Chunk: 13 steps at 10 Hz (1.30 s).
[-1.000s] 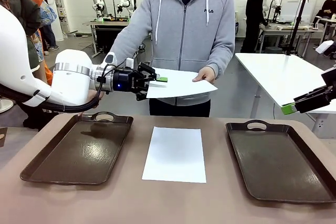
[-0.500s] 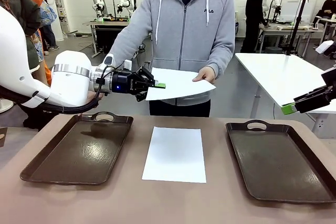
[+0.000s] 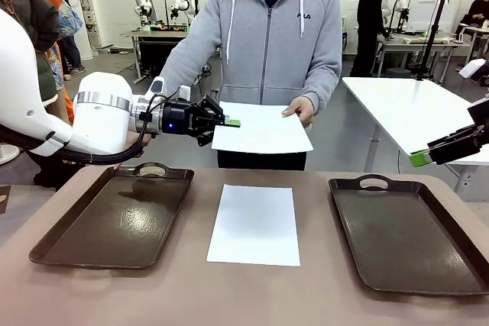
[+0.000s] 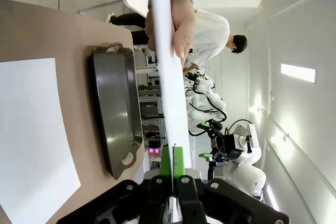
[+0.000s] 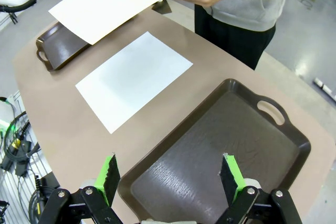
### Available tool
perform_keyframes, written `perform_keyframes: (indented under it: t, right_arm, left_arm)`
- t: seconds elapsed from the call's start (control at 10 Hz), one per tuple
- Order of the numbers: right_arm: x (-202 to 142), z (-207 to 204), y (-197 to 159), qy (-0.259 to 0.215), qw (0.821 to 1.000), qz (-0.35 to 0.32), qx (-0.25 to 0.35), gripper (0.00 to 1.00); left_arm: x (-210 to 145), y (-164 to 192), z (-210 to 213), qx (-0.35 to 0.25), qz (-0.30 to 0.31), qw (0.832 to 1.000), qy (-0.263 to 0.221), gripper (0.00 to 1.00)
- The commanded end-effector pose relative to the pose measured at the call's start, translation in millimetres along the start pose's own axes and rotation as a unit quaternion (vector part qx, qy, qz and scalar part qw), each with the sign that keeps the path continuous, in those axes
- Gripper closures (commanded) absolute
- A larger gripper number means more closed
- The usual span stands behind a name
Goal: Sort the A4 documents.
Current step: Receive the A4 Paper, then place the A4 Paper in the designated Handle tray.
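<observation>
- Left tray: dark brown, on the table.
- My left pincer: clamped on the left edge of the raised A4 sheet.
- A person's hand: holds that sheet's far right corner.
- Second A4 sheet: flat on the table, between the trays.
- Right tray: dark brown.
- My right pincer: spread wide, holding nothing.

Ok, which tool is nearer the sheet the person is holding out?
Left. The left tool is shut on the held sheet at its edge, opposite the person's hand. The right tool hangs open above the right-hand tray, well clear of it.
</observation>
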State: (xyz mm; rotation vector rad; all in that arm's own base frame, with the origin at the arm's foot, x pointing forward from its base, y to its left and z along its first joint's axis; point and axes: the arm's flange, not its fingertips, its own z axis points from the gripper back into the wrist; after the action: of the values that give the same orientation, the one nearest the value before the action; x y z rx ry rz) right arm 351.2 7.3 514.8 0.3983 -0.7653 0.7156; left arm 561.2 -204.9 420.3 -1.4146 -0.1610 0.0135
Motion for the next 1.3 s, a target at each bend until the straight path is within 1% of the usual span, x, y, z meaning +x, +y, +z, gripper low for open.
perform_keyframes:
  t: [0.0,0.1,0.2,1.2]
  right_arm:
    - [-0.9,-1.9,-0.8,-0.002,1.0,0.0,0.007,0.0]
    - [-0.9,-1.9,-0.8,-0.002,1.0,0.0,0.007,0.0]
    - [-0.9,-1.9,-0.8,-0.002,1.0,0.0,0.007,0.0]
    - [-0.9,-1.9,-0.8,-0.002,1.0,0.0,0.007,0.0]
  left_arm:
    - [-3.9,3.5,-1.3,0.0,0.0,1.0,-0.019,1.0]
    - [-2.3,4.1,0.9,0.013,0.013,1.0,-0.004,1.0]
    - [0.1,1.0,0.4,0.002,0.001,1.0,-0.002,1.0]
    - [0.1,1.0,0.4,0.002,0.001,1.0,-0.002,1.0]
